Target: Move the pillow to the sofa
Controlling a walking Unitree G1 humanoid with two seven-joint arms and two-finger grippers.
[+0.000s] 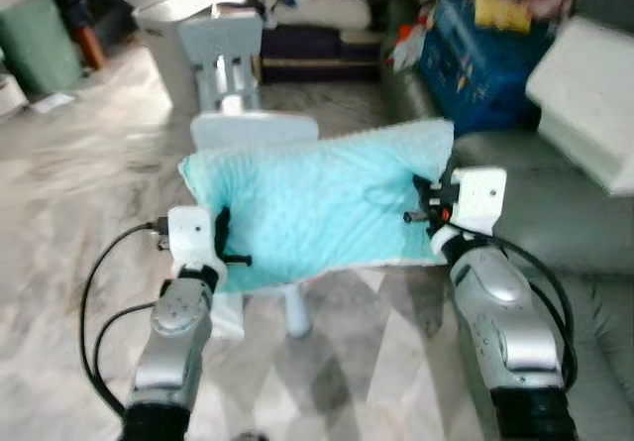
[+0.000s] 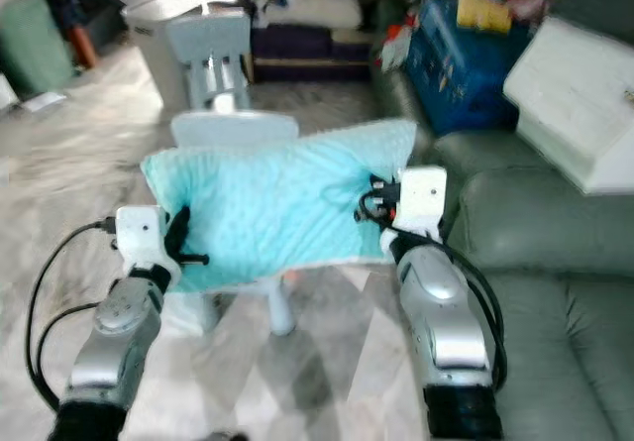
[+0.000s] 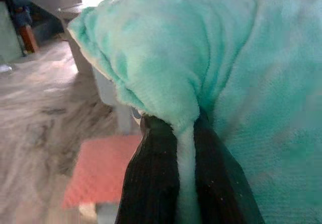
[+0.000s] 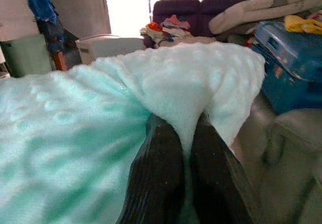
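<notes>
Soft, light pillow, sagging left of the sofa; left pincer and right pincer each clenched on an end.

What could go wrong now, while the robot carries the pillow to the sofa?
1. Each gripper pinches only a thin fold at one end of the pillow: the left gripper and the right gripper. The plush fabric might slip out, and the pillow could drop to the floor.
2. The pillow hangs just above a small chair, so it may catch on the chair back when it swings towards the sofa.
</notes>
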